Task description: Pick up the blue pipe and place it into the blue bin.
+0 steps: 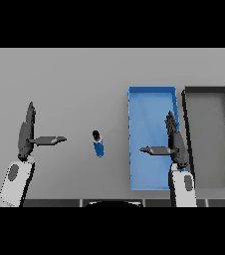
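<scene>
Sizing up the blue pipe before reaching.

The blue pipe [98, 144] is standing free on the grey table [74, 79], just left of the blue bin [152, 90], nothing touching it. My right hand [173, 144] is hovering over the bin, fingers straight and thumb spread; my left hand [27, 134] is hanging well left of the pipe, equally open. I am judging the pipe short, stiff, light, probably smooth and easily toppled, so I am planning to pinch its blue body mid-height, below the dark top end.
</scene>
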